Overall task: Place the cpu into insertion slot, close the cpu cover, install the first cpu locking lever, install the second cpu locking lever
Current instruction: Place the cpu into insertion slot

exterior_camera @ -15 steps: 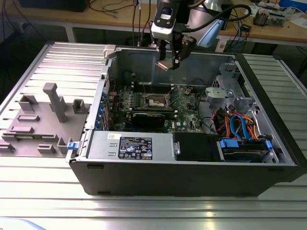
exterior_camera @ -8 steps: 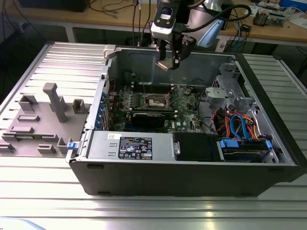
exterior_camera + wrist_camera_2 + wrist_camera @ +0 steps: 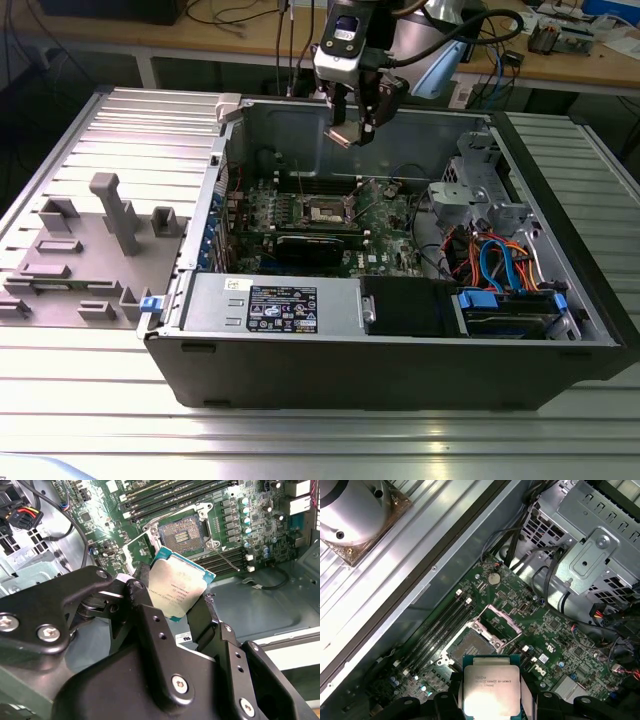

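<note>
Ribbed counter (image 3: 100, 400) carries an open computer case (image 3: 400, 370). Inside, the gripper (image 3: 356, 135), clamped on the cpu (image 3: 176, 589), hangs well above the bare socket (image 3: 464, 649), whose cover (image 3: 502, 616) stands raised.

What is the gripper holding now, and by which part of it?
The gripper holds the cpu, clamped at two opposite side edges, metal top uncovered.

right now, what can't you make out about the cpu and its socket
Underside of the silvery-grey square cpu: turned away in both wrist views.
Its lower corner: behind the black hand in the second wrist view.
Contacts of the square socket: too small in the exterior view.
</note>
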Controlling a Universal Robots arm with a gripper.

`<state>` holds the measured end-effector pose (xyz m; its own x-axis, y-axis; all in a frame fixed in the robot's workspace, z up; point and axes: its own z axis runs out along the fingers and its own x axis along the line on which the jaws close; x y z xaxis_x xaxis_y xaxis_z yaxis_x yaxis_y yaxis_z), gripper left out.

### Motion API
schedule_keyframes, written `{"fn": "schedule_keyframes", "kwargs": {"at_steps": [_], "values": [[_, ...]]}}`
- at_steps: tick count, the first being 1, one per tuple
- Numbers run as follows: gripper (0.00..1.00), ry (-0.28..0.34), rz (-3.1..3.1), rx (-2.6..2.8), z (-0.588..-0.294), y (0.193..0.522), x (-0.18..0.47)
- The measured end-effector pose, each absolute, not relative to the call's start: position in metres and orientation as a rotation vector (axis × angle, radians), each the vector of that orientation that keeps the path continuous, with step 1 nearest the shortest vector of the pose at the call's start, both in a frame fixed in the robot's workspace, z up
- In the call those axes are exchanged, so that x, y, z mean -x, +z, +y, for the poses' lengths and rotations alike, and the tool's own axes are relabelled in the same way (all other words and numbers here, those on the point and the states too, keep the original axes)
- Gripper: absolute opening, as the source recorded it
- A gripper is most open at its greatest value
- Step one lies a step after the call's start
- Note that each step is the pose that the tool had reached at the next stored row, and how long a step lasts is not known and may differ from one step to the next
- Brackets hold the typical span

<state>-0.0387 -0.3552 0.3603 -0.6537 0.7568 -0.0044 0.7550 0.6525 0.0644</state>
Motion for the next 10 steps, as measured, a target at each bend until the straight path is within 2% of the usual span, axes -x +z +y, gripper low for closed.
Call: {"fn": "schedule_keyframes", "kwargs": {"at_steps": [10], "values": [[0.54, 0.088, 2.819, -1.311, -0.3552, 0.3603, 0.0387]]}}
